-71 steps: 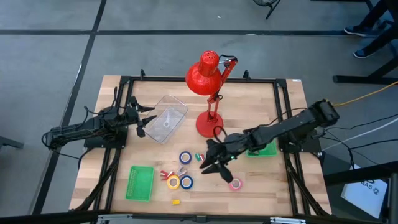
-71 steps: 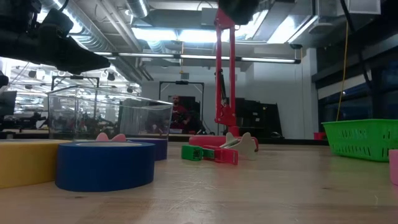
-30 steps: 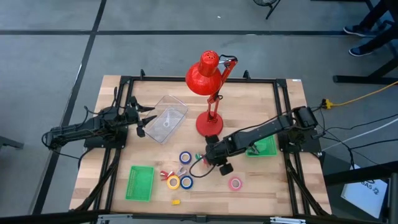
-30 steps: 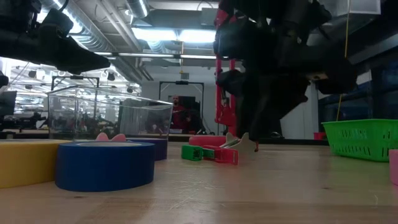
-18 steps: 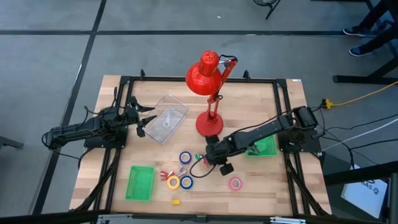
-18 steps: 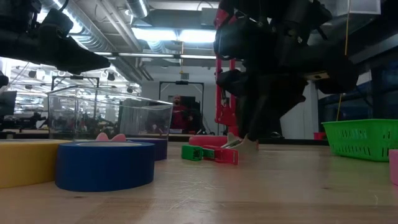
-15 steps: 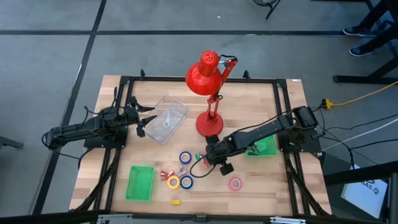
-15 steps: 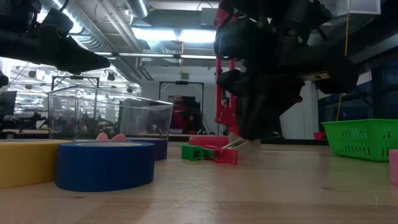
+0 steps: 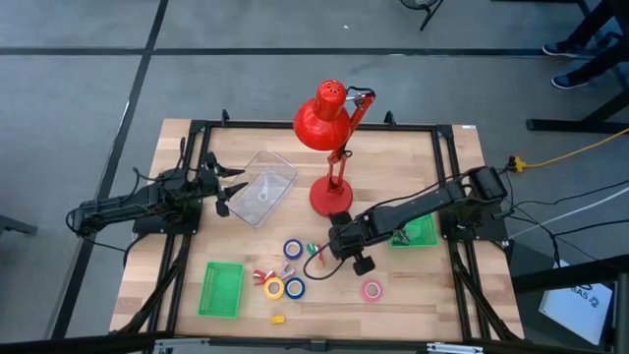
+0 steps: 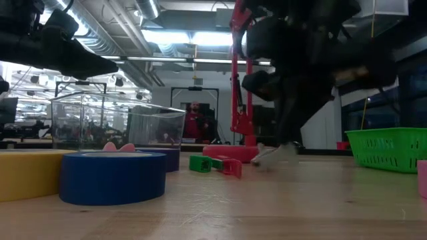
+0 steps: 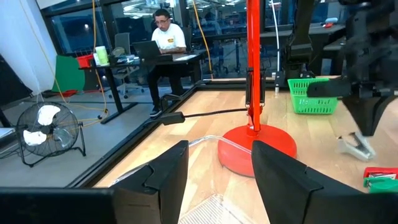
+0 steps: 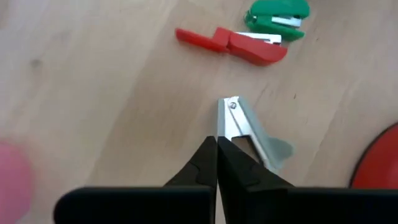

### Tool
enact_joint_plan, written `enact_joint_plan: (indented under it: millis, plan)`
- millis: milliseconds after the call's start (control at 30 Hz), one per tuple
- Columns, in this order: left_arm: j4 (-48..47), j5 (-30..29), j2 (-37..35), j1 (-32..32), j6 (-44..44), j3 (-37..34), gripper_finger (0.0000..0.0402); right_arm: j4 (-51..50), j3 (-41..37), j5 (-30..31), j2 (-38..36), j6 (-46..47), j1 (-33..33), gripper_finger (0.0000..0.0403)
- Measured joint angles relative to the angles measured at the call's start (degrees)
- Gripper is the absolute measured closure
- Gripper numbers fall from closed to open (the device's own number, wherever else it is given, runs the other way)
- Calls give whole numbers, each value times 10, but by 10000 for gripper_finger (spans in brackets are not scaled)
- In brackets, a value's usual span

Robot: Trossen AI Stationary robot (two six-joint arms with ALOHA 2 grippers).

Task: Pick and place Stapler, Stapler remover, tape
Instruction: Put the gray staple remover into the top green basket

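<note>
nearest the front edge of the wooden table [image 9: 432,295] lie a small yellow piece [image 9: 278,319], a flat green tray [image 9: 222,288] and a pink tape roll [image 9: 371,289]. just behind them sit yellow and blue tape rolls [image 9: 284,287] and another blue roll [image 9: 293,249]. beside these lie a red stapler [image 12: 233,44] and a green stapler [image 12: 277,15], touching end to end. the right gripper [image 12: 216,144] reaches into the middle of the table, its fingers pinched together on one end of the metal staple remover [image 12: 249,134], which rests on the wood near the red lamp's base [image 9: 328,199]. the remover looks light, stiff and thin, with smooth metal that may slip; a hold across its pivot end seems safest. a green basket [image 9: 414,232] sits just right of that arm. farther back stands the red lamp [image 9: 325,116] and a clear plastic box [image 9: 261,186]. the left gripper [image 11: 214,168] waits at the left edge beside that box, fingers spread apart and empty
</note>
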Motion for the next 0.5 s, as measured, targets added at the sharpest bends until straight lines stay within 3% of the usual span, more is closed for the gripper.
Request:
enact_joint_plan:
  millis: [500]
  plan:
    - [0, 0, 0, 0, 0, 0, 228, -41, 0, -21, -158, 76, 0, 402]
